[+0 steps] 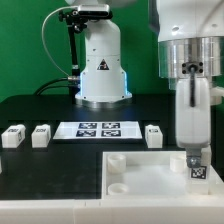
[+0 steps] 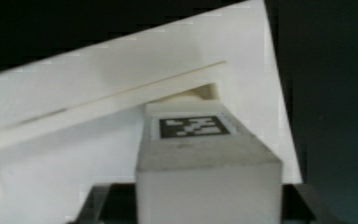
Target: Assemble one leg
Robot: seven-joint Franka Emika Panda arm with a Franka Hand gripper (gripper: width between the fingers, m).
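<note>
Hand (image 1: 196,160): low over the near right of the exterior view, fingers clamped on the leg.
Leg (image 1: 201,171): held upright in the hand, tag (image 2: 192,127) face showing; its lower end at the plate's surface, contact not clear.
Plate (image 1: 150,180): large, flat, white; lies on the counter (image 1: 40,170) under the hand; round socket (image 1: 117,160) at its near corner.
Spare legs (image 1: 12,135): three white blocks in a row behind the plate.
Marker board (image 1: 97,129): flat among them, ahead of the arm base (image 1: 103,75).

Green wall (image 1: 30,45) behind a black table (image 1: 45,165).
</note>
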